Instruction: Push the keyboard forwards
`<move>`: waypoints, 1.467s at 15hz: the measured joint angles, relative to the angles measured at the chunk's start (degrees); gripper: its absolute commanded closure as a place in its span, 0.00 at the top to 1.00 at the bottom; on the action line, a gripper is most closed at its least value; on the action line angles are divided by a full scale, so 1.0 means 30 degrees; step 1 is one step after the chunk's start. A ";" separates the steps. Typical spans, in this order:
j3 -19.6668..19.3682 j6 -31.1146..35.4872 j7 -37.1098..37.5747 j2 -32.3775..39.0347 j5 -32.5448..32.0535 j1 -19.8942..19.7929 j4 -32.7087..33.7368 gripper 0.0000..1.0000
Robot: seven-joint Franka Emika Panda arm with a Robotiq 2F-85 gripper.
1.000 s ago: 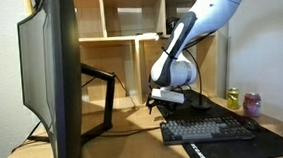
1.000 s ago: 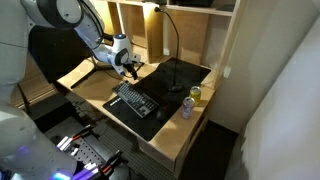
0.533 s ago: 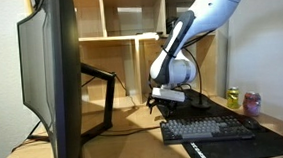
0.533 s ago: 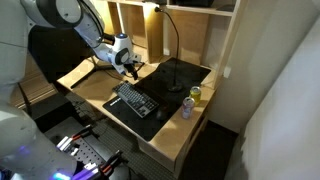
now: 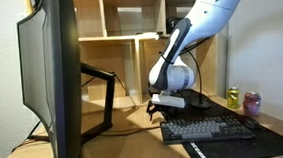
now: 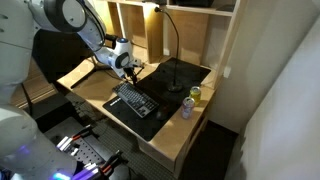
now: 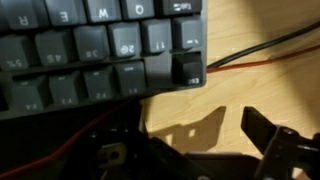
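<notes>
Item: one Robotiq gripper (image 7: 186, 128), jaws standing apart with nothing between them, hanging low over bare wooden desk (image 7: 255, 95). Item: the keyboard (image 7: 90, 50), dark case and keys, filling the wrist view from 9 to 12 o'clock, its corner ending near the centre of that view; in an exterior view it lies at 4 o'clock of the frame (image 5: 210, 129), its far end on the black desk mat (image 5: 282, 137). Whether a finger touches the case cannot be told. Item: a red-and-black cable (image 7: 262, 48), running from the keyboard's corner out toward 2 o'clock in the wrist view. Item: a green-yellow can (image 5: 233, 99) and a pink can (image 5: 252, 103), upright near the keyboard's far end, at 3 o'clock of the exterior frame. Item: a monitor (image 5: 56, 80), at 9 o'clock, well apart from the work. Hazards, as judged: contact made at the corner alone would probably swing the keyboard round instead of sliding it straight, since the force would fall off its middle. A finger set too high could ride onto the keys and press them without moving the case. The finger at 4 o'clock in the wrist view sits near the cable and might snag or drag it. A skewed or overlong push could carry the far end against the cans and tip them. Friction where mat meets wood may make the keyboard stick, then jump.
</notes>
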 measured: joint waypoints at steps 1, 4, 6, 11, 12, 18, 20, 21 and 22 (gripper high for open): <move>0.0112 -0.0110 -0.0334 0.0070 0.0182 -0.0054 0.0086 1.00; 0.0758 -0.1666 -0.1662 0.0076 0.0757 -0.0505 0.0424 1.00; 0.1312 -0.3225 -0.2862 0.0079 0.1207 -0.1018 0.0774 1.00; 0.1540 -0.6973 -0.4134 0.0083 0.1525 -0.1450 0.1755 1.00; 0.1540 -0.7508 -0.4264 0.0083 0.1525 -0.1473 0.1902 1.00; 0.1499 -1.0911 -0.5673 0.0105 0.1542 -0.1610 0.2824 1.00; 0.1420 -1.1915 -0.5721 0.0105 0.1540 -0.1611 0.3145 1.00; 0.1382 -1.2194 -0.5714 0.0105 0.1540 -0.1610 0.3249 1.00; 0.1351 -1.2242 -0.5686 0.0106 0.1540 -0.1609 0.3271 1.00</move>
